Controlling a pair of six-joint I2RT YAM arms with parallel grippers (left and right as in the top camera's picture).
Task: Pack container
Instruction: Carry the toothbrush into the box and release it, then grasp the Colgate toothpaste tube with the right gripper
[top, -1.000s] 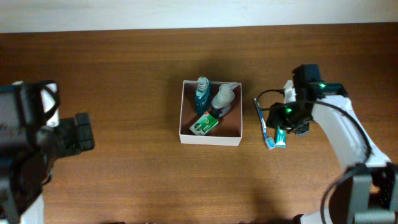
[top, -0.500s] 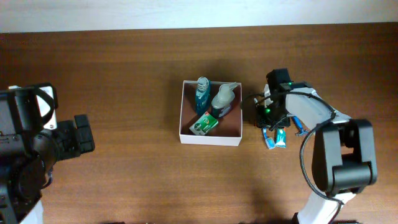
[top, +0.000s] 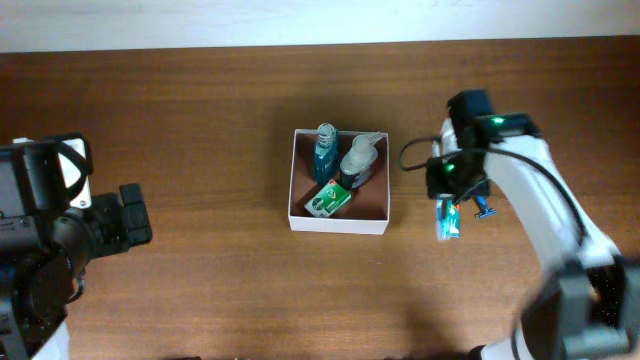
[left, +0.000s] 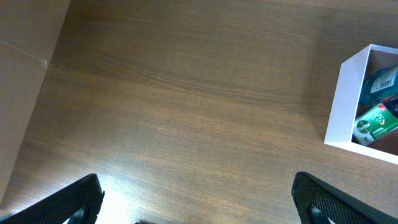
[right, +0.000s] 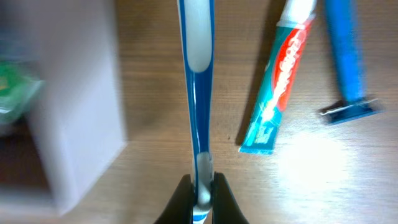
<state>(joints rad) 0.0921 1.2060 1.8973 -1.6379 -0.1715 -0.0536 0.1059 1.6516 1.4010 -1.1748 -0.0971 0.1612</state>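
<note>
The container (top: 338, 225), a shallow white box with a reddish-brown inside, sits mid-table; its white wall (right: 81, 93) shows at the left of the right wrist view. It holds a teal bottle (top: 325, 150), a clear bottle (top: 360, 160) and a green packet (top: 328, 198). My right gripper (right: 201, 193) is shut on the handle of a blue and white toothbrush (right: 197, 74), just right of the box. From overhead the right gripper (top: 447, 182) hides part of the toothbrush. My left gripper (left: 202, 208) stands wide open over bare wood, far left of the box.
A toothpaste tube (right: 277, 93) and a blue razor (right: 345, 56) lie on the wood right of the toothbrush; overhead the toothpaste tube (top: 447, 220) and razor (top: 483, 208) sit below the right arm. The table's far edge meets a pale wall.
The right gripper's jaws closed on the toothbrush, which has left its spot on the table beside the box. The right arm swung left, then back. The left arm stayed still.
</note>
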